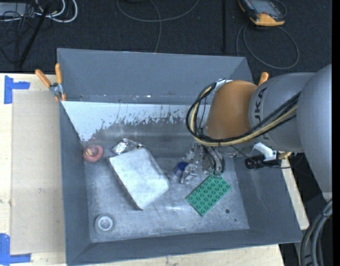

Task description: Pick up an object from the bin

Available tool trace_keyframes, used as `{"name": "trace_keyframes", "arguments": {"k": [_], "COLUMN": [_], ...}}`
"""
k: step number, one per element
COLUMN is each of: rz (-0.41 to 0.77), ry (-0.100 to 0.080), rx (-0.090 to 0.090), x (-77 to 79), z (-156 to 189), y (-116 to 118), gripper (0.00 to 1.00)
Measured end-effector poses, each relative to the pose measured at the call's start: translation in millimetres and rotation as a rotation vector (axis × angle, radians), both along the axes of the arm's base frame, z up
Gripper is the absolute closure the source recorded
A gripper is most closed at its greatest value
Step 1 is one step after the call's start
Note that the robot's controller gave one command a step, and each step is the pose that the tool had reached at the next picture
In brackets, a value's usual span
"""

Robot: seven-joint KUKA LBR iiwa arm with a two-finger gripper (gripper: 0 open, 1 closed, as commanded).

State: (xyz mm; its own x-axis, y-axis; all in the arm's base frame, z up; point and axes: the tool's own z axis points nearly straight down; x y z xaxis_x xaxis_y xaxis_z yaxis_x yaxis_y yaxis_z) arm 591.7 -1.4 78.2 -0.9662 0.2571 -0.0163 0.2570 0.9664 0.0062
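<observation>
Camera view, gripper (194,168): low inside the bin (153,76), right of the middle, under the orange wrist cover (231,110); the arm (305,115) comes in from the right.
Gripper opening: I cannot tell. The tip is crowded with metal parts and cables, so I also cannot say that it has hold of anything.
Small blue and white thing (183,168): at the left side of the gripper tip and the nearest thing to it. I cannot decide whether it is touching or only just beside.
Green studded plate (209,194): flat on the floor, just beside the tip toward the near wall. Its long axis runs diagonally, from lower left to upper right in the view.
Grey-white flat pad (138,176): left of the gripper and apart from it. Its long axis runs from upper left to lower right.
Pink ring (93,152), crumpled silvery piece (125,146), clear cap (104,222): all on the left side, well apart from the gripper.
Deciding relation: in my judgement the blue and white thing is the candidate, lying to the left of the tip. The green plate is the other choice, and its flat pose looks harder to grip.
</observation>
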Motion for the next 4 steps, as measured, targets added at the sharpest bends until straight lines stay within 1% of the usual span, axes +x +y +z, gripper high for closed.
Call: {"name": "trace_keyframes", "arguments": {"k": [1, 2, 3, 4], "rz": [0.0, -0.003, 0.232, 0.233], "ry": [0.014, -0.001, 0.018, 0.008], "rx": [0.0, 0.0, -0.003, -0.004], "x": [-4.3, 0.2, -26.7, -39.6], "z": [-5.2, 0.0, 34.9, 176.4], "y": [0.0, -0.7, 13.7, 35.9], "gripper": [0.0, 1.0, 1.0, 1.0]}}
